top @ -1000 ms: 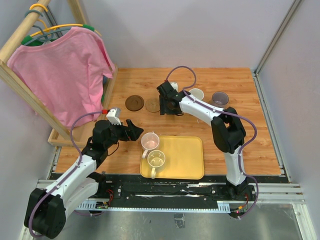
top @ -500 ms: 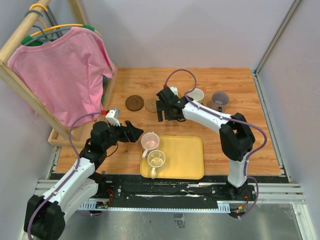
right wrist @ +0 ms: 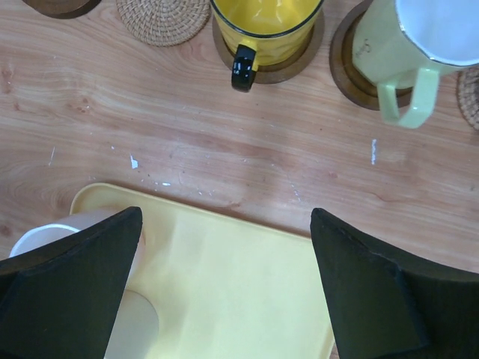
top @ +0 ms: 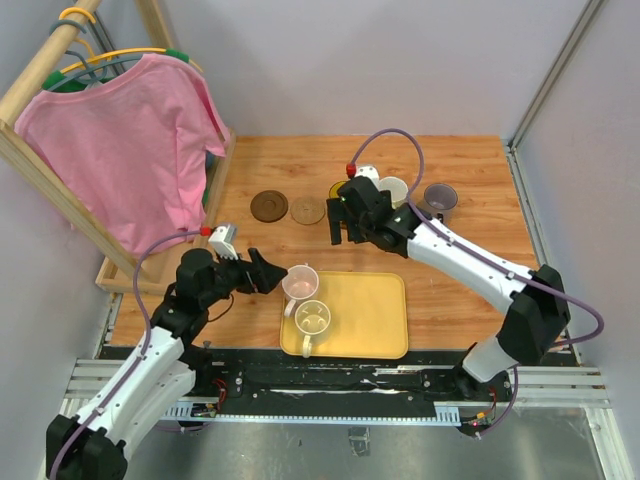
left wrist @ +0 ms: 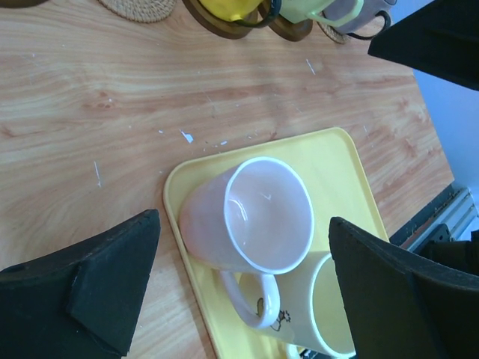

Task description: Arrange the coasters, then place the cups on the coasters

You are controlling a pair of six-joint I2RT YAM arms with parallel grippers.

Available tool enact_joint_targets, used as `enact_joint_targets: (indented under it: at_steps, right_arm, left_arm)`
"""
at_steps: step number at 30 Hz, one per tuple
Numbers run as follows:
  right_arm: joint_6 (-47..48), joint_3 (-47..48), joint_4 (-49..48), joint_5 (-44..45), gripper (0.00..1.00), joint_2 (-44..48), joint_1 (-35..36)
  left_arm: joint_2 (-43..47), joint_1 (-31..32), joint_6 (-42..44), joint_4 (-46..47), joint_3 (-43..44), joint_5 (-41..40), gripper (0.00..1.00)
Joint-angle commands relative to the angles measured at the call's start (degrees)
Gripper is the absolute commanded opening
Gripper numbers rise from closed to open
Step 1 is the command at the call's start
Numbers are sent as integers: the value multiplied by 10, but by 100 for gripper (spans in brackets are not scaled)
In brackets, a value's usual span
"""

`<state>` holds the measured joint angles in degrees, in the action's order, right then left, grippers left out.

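The pale pink cup (left wrist: 247,217) stands at the far left corner of the yellow tray (left wrist: 340,161), with the cream cup (left wrist: 329,314) touching it on the near side. My left gripper (left wrist: 243,224) is open, above and to the left of the pink cup, not touching it. The amber yellow cup (right wrist: 266,19) sits on a dark coaster (right wrist: 269,69). Beside it the white-green cup (right wrist: 419,45) sits on another coaster (right wrist: 350,75). The purple cup (top: 438,197) is furthest right. A woven coaster (right wrist: 163,19) and a dark brown coaster (top: 268,206) lie bare. My right gripper (right wrist: 226,217) is open and holds nothing, above the tray's far edge.
A wooden clothes rack with a pink shirt (top: 130,140) stands at the left, its base frame (top: 125,275) on the table beside my left arm. Grey walls close the back and right sides.
My right gripper opened off the yellow cup and rose. My left gripper barely moved, staying near the pink cup.
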<state>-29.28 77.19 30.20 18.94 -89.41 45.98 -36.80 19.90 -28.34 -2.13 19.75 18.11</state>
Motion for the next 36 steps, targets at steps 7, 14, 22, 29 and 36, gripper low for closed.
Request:
enact_joint_targets:
  at_steps: [7,14,22,29,36]
  right_arm:
    - [11,-58,-18,46,97,70,-20]
    - [7,-90,-32,34,97,93,-33]
    - [6,-116,-47,16,97,109,-40]
    - [8,-129,-55,6,97,115,-49]
    - [5,-140,-60,-2,97,118,-52]
  left_arm:
    - [-14,70,-14,-80,58,-23,100]
    - [-32,110,-33,-134,68,-73,100]
    - [-42,150,-74,-171,73,-120,81]
    - [-60,192,-97,-178,65,-152,75]
    - [-80,205,-102,-159,53,-163,56]
